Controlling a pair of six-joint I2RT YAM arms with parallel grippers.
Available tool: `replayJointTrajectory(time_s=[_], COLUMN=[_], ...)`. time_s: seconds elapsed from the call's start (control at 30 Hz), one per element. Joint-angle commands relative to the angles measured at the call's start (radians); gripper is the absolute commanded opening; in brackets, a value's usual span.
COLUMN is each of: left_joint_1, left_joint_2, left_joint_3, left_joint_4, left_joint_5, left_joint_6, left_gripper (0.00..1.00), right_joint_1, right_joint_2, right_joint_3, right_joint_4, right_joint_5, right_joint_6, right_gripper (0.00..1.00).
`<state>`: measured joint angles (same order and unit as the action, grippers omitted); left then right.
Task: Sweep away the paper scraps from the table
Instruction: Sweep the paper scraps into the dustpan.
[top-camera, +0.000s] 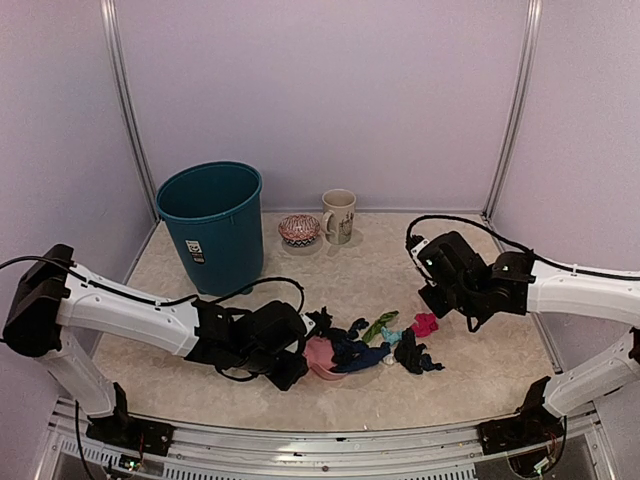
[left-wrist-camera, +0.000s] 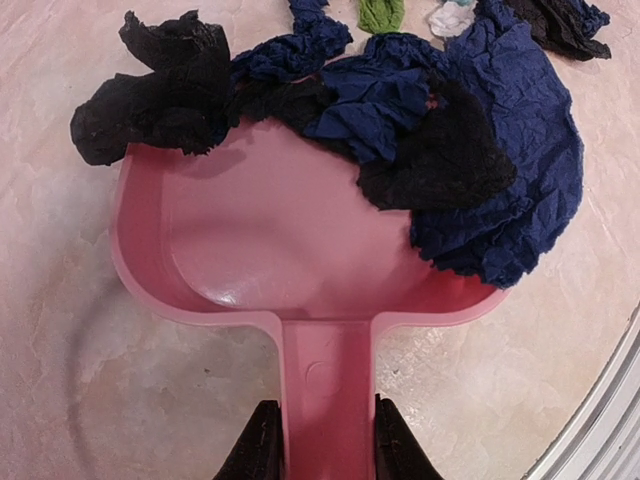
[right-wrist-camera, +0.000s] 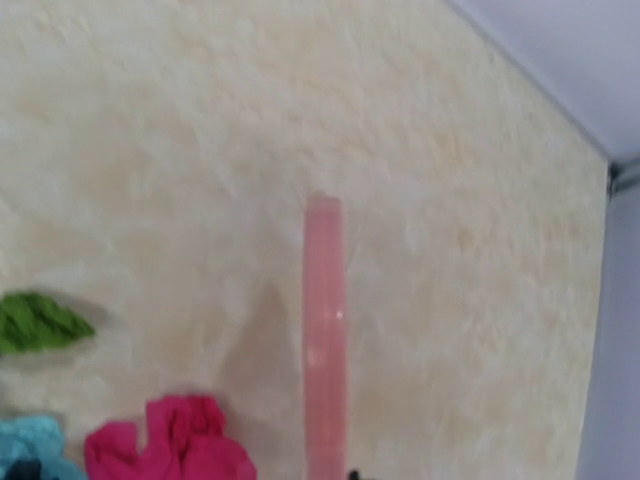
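My left gripper (left-wrist-camera: 322, 440) is shut on the handle of the pink dustpan (left-wrist-camera: 270, 250), which lies flat on the table (top-camera: 480, 370). Black paper scraps (left-wrist-camera: 160, 85) and navy scraps (left-wrist-camera: 520, 150) lie at and over the pan's open mouth. In the top view the pan (top-camera: 318, 356) sits right of my left gripper (top-camera: 292, 368), with the scrap pile (top-camera: 352, 345) against it. Green (top-camera: 380, 325), teal (top-camera: 392, 336), magenta (top-camera: 425, 323) and black scraps (top-camera: 414, 357) lie further right. My right gripper (top-camera: 438, 297) holds the pink brush (right-wrist-camera: 325, 330) above the table, right of the magenta scrap (right-wrist-camera: 175, 445); its fingers are almost out of view.
A teal waste bin (top-camera: 212, 225) stands at the back left. A patterned bowl (top-camera: 299, 230) and a cream mug (top-camera: 339, 215) stand at the back middle. A metal rail (top-camera: 330, 430) runs along the table's front edge. Walls enclose the sides and back.
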<state>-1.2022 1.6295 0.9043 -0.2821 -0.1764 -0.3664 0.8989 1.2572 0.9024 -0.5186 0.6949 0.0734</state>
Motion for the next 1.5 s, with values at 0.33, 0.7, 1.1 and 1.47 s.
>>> replayJointTrajectory(time_s=[0.33,0.7,1.1,1.47], left_joint_1=[-0.026,-0.013,0.001,0.014], left_joint_2=[0.010,0.047,0.081,0.085], left_joint_3=[0.051,0.069,0.070,0.037], left_joint_4=[-0.055,-0.056,-0.041,0.005], left_joint_5=[0.074,0.085,0.072,0.050], left_joint_6=[0.036,0.041,0.046,0.032], left_gripper=[0.00,0.00,0.00,0.00], right_joint_1=[0.004,0.086,0.191,0.221], right_joint_2=[0.075,0.206,0.280,0.225], right_joint_3=[0.036,0.133,0.209,0.220], right_joint_4=[-0.145,-0.051,-0.012,-0.056], right_joint_5=[-0.260,-0.356,-0.489,-0.484], right_joint_6=[0.219,0.186,0.154,0.153], right_gripper=[0.00,0.00,0.00,0.00])
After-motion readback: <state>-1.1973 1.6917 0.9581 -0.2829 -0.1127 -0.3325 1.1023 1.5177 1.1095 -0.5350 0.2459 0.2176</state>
